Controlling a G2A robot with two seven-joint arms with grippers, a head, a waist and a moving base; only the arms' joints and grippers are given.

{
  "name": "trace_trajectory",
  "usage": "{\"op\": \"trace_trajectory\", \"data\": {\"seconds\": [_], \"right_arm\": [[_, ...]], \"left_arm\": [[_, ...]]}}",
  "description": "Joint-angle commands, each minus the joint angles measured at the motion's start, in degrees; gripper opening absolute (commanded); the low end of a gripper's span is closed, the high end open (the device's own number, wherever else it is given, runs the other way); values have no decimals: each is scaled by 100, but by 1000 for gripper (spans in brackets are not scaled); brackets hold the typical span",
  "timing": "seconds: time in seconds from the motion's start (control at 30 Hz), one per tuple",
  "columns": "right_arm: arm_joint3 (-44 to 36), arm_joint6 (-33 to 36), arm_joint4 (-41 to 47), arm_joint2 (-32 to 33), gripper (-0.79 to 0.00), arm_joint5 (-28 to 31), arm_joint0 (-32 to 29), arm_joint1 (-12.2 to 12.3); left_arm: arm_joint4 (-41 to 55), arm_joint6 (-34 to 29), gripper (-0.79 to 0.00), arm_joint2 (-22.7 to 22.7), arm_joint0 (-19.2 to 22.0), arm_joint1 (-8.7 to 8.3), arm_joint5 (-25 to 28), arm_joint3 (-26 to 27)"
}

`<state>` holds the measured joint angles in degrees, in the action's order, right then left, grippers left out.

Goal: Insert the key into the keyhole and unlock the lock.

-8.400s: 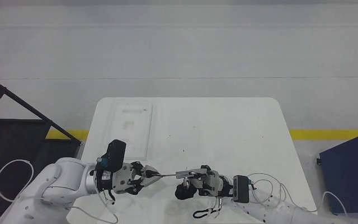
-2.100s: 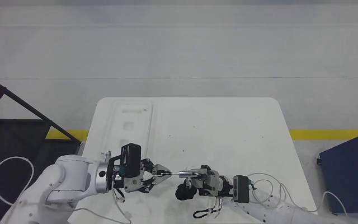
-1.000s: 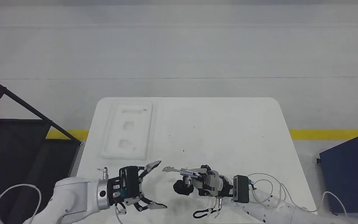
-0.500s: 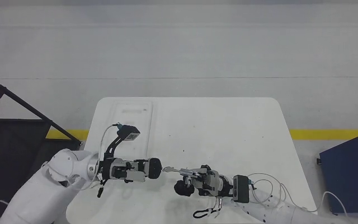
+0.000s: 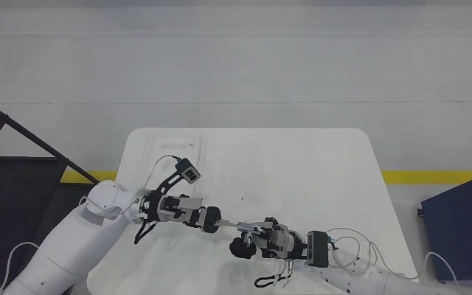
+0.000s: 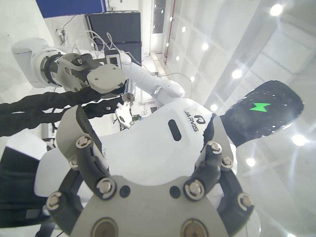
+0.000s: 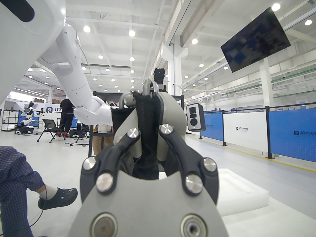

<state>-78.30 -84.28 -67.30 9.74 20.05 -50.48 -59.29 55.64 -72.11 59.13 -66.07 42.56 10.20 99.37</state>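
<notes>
Fingers of the left gripper [image 6: 145,117] spread wide beside the key [image 6: 124,114], key tip in the keyhole of the lock [image 6: 130,89], lock clenched by the right gripper [image 5: 249,230], both over a white table [image 5: 317,169], white tray [image 5: 173,166] at its far left, yellow floor line [image 5: 428,177] beyond.

Lock [image 7: 147,85]: sitting mostly behind the closed fingers of the right claw [image 7: 147,96]; just a sliver of metal is poking out.
Key [image 5: 227,223]: appearing too small from above to tell how deep its blade is sitting in the keyhole [image 6: 128,98].
Left claw [image 5: 214,220]: showing edge-on from above, finger gap reading as unclear there.
Tabletop [image 5: 295,169]: near edge is running out past the top view's lower border.
</notes>
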Motion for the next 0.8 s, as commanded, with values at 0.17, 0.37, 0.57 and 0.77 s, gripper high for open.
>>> {"op": "trace_trajectory", "data": {"seconds": [0.17,0.37,0.57,0.77], "right_arm": [[0,0,0,0,-785,0,0,0],[0,0,0,0,-785,0,0,0],[0,0,0,0,-785,0,0,0],[0,0,0,0,-785,0,0,0]], "left_arm": [[47,-1,0,3,-12,-2,7,-1],[992,-6,0,-60,-107,47,-678,-8],[2309,-311,0,-193,135,142,-2702,-465],[2099,-430,0,-378,414,202,-3806,-584]]}}
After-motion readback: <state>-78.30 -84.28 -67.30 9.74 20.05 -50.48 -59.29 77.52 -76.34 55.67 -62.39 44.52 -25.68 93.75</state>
